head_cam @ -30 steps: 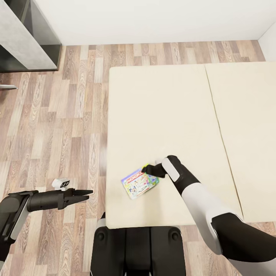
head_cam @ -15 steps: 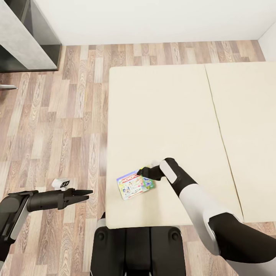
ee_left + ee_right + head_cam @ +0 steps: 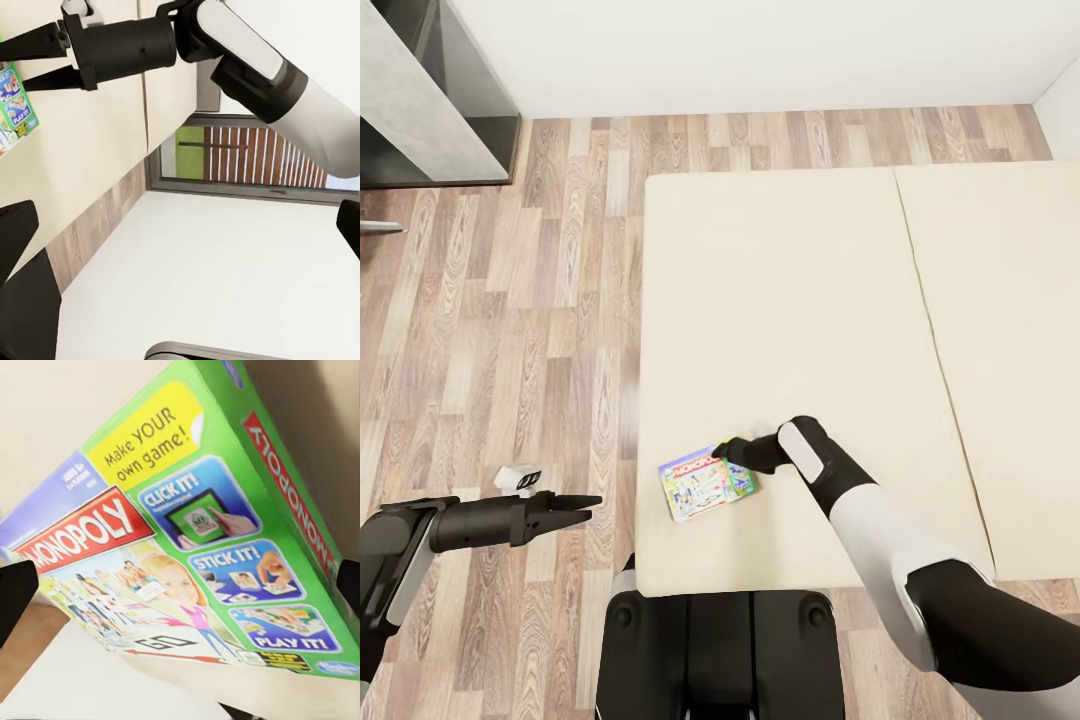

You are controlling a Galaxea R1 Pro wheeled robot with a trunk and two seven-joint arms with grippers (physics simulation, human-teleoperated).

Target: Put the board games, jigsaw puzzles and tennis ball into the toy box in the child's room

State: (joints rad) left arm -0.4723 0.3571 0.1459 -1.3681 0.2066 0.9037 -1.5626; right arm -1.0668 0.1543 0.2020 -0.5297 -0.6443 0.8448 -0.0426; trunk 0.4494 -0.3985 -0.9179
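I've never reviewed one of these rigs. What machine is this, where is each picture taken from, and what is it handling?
This is a simulated wheeled robot with two arms, each ending in a two-finger gripper. The big picture looks down from its head. The other two come from cameras near each gripper.

In the head view, the right gripper reaches over the beige bed to the edge of a green Monopoly board game, which lies near the bed's near corner. The right wrist view shows that box up close, with the dark fingertips at either side. Whether they grip it cannot be told.

The left gripper hangs over the wood floor beside the bed, its fingers wide open, holding nothing.
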